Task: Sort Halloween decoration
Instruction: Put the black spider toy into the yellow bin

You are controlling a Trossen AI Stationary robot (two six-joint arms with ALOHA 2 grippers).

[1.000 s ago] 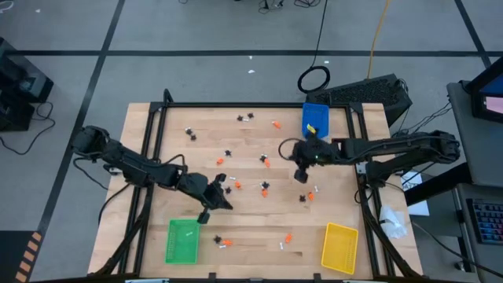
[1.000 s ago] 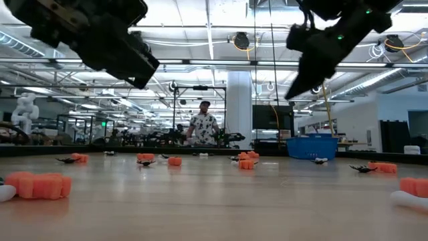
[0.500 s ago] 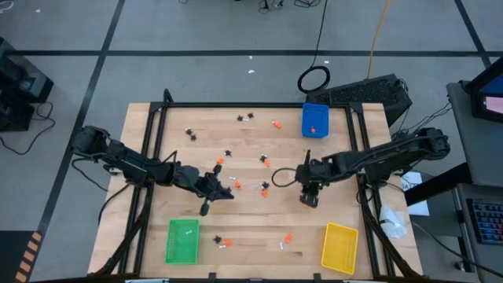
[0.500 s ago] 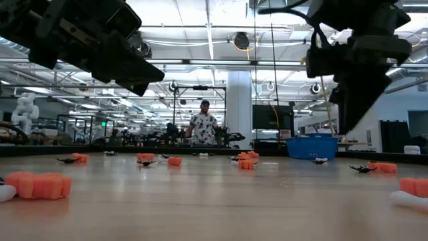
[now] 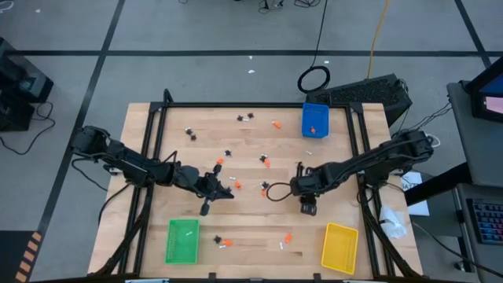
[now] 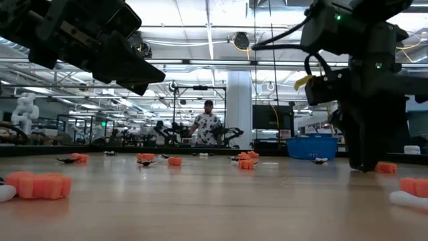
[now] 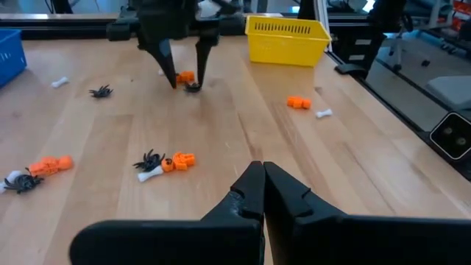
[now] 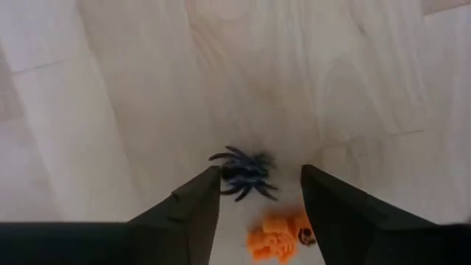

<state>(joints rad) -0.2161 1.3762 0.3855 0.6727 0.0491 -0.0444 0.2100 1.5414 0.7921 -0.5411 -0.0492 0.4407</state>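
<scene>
Now the right gripper (image 8: 254, 202) has dropped to the table, open and empty (left gripper (image 7: 263, 193) closed, idle), straddling a black spider (image 8: 243, 173).

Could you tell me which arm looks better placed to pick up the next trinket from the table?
The right. Its gripper is open and low over the table, with a black spider lying between its fingers and an orange lump beside. The left gripper is shut, nothing between its fingers.
</scene>
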